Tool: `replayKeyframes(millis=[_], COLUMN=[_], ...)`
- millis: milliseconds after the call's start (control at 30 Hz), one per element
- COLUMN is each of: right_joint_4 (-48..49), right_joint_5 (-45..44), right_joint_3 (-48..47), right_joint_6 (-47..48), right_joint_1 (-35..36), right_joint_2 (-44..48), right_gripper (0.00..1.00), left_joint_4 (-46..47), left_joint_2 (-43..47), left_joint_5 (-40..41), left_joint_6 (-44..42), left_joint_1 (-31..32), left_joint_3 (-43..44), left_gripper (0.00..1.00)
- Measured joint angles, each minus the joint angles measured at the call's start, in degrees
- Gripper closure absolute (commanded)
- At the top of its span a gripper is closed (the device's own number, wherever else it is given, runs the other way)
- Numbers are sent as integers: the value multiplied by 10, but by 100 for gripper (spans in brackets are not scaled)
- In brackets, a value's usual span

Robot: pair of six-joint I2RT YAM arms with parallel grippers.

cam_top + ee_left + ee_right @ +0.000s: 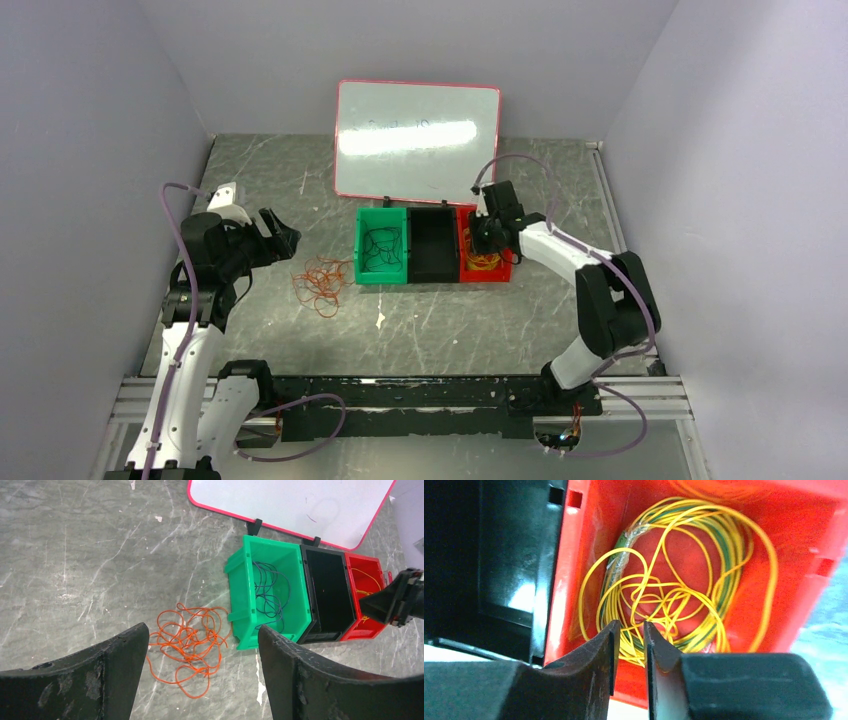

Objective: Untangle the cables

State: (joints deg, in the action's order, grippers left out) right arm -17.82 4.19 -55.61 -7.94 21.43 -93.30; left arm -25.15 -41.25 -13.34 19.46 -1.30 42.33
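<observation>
Grey, white-veined desk [450, 330] with three boxy plastic tubs in a row: green bin [240, 605], black bin [432, 272], red bin [804, 525]. Wiry orange cables [187, 640] sprawl in loose loops on the desk just left of the green bin, and thin dark cables [267, 597] coil inside it. The left gripper [283, 238] hangs over the desk, jaws wide, nothing between them. The right gripper [630, 625] is over the red bin's glossy yellow cables [730, 555] — jaws a narrow slit apart, and I cannot tell whether a strand is pinched.

**What I can't make out**

The marks on the whiteboard [417, 140] are too faint to read. From above, the right gripper [484, 244] covers the red bin [485, 277] at its 12 o'clock end. Close up, its fingers [584, 680] hide the yellow cable [730, 555] coil at 6 o'clock. The inside of the black bin [499, 555] is just darkness.
</observation>
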Motion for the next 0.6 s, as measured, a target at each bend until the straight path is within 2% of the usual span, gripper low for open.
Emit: replayKeyframes(millis=[333,433,600], right_joint_4=[21,36,47], right_joint_5=[-88,-87,-69], right_joint_3=[3,16,17], right_joint_6=[2,2,-8], right_joint_1=[0,0,24], right_joint_2=[139,179,211], right_gripper=[65,65,65], left_joint_4=[0,0,0], left_joint_2=[-2,-9,-64], left_joint_5=[0,0,-1], left_joint_6=[0,7,26], left_joint_1=[0,0,0], left_joint_3=[0,0,0], left_gripper=[15,15,21])
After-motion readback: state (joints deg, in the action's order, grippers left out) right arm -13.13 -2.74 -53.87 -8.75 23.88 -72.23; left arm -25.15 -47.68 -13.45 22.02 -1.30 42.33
